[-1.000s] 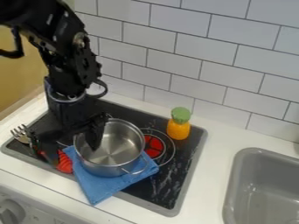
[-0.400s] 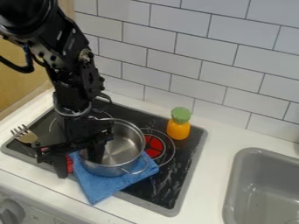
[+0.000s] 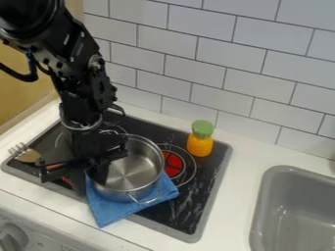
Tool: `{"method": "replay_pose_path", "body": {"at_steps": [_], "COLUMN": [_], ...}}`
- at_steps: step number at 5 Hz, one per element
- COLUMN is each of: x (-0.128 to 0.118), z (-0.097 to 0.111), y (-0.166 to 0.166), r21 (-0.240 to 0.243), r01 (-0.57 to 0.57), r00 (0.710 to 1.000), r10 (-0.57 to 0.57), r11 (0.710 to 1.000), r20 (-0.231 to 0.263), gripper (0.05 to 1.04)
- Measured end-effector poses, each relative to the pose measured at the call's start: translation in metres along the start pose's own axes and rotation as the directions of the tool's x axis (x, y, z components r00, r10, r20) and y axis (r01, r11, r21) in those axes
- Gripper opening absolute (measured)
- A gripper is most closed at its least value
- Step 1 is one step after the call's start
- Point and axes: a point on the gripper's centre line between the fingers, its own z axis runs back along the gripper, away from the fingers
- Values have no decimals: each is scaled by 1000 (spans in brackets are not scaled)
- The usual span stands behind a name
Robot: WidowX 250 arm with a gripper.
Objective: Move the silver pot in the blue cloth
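Note:
The black gripper is at the pot's left side, with one finger inside the pot and the other outside, shut on its left wall. The silver pot stands upright on the blue cloth, its near handle toward the front right. The cloth lies at the front of the black stovetop, its lower corner over the stove's front edge. The gripper hides the pot's left rim.
A fork lies at the stovetop's left, and a partly hidden red item is by the gripper. An orange bottle with a green top stands at the back right. A grey sink is at the right, a tiled wall behind.
The gripper came down and its fingers closed on the pot's left wall. The pot and cloth have shifted slightly; the fork has moved a little left.

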Motion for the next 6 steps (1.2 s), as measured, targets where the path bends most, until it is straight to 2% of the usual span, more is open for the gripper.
{"method": "replay_pose_path", "body": {"at_steps": [1, 2, 4, 5, 6], "x": [0, 0, -2, 11, 33], "z": [1, 4, 10, 25, 40], "y": [1, 0, 4, 2, -4], "r21": [0, -7, -16, -54, -98], "r01": [1, 13, -19, -74, -124], "r00": [1000, 1000, 999, 996, 991], "r10": [-1, -13, 19, 71, 120], "r11": [1000, 1000, 1000, 996, 987], "r20": [-9, -9, -44, -61, -55], "gripper": [119, 72, 56, 55, 55]}}
